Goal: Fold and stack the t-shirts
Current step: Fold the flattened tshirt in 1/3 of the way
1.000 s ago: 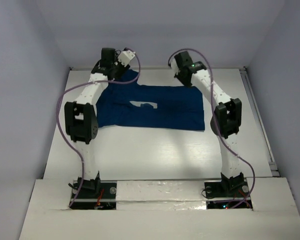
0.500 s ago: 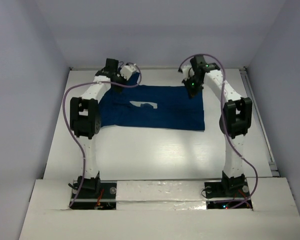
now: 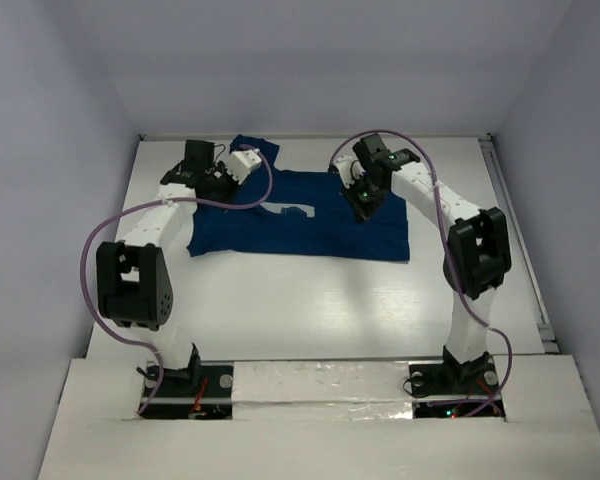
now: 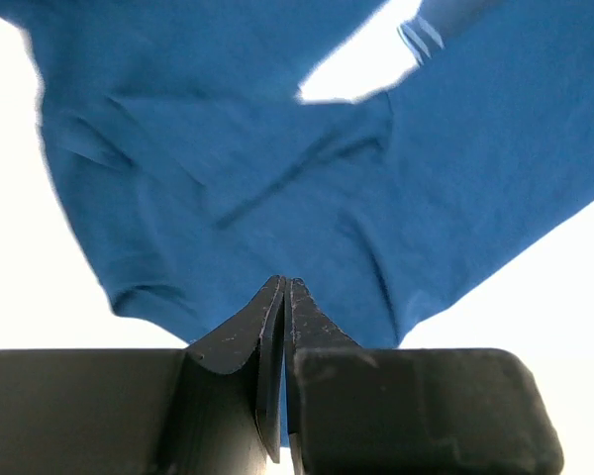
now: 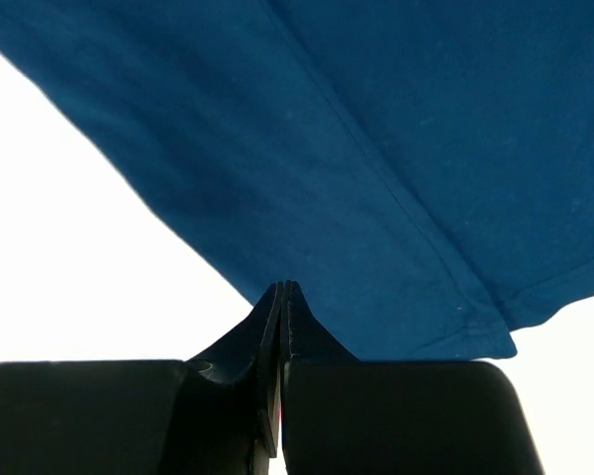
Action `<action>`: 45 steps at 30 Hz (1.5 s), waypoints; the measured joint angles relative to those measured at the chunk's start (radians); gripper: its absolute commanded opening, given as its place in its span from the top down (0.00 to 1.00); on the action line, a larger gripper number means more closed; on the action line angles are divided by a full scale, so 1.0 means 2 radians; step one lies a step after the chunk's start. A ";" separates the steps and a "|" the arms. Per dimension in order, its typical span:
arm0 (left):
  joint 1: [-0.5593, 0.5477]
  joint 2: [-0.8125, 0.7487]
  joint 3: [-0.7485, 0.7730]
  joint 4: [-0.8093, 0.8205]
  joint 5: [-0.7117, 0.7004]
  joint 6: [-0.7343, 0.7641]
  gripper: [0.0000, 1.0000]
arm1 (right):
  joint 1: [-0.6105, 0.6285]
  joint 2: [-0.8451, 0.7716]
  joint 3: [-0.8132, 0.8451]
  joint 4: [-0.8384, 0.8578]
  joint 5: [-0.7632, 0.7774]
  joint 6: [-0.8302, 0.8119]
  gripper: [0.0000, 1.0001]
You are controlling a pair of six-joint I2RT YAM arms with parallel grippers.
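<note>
The left gripper [image 4: 285, 282] is shut and empty above the left part of the navy t-shirt [image 3: 310, 228]; the right gripper [image 5: 284, 287], fingers pressed together, holds nothing above its right part.

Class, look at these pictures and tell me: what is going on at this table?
The left gripper and right gripper are each shut and empty above the dark blue t-shirt, which lies on the white table. The left one is above the left part, the right one above the right side. The t-shirt is mostly flat, rumpled by the left gripper. The near side is already folded over lengthwise.
</note>
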 measured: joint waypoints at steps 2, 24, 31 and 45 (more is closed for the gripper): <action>0.000 0.005 -0.018 0.005 -0.001 0.000 1.00 | 0.000 0.007 -0.005 0.004 0.007 0.004 1.00; 0.000 0.069 -0.072 0.027 -0.007 -0.034 1.00 | 0.007 0.077 -0.004 0.024 0.037 0.076 1.00; 0.000 0.069 -0.105 0.030 -0.025 -0.034 1.00 | 0.016 0.077 -0.024 0.025 0.031 0.082 1.00; 0.002 0.064 -0.118 0.038 -0.022 0.002 1.00 | 0.018 0.062 -0.081 0.042 0.009 0.065 1.00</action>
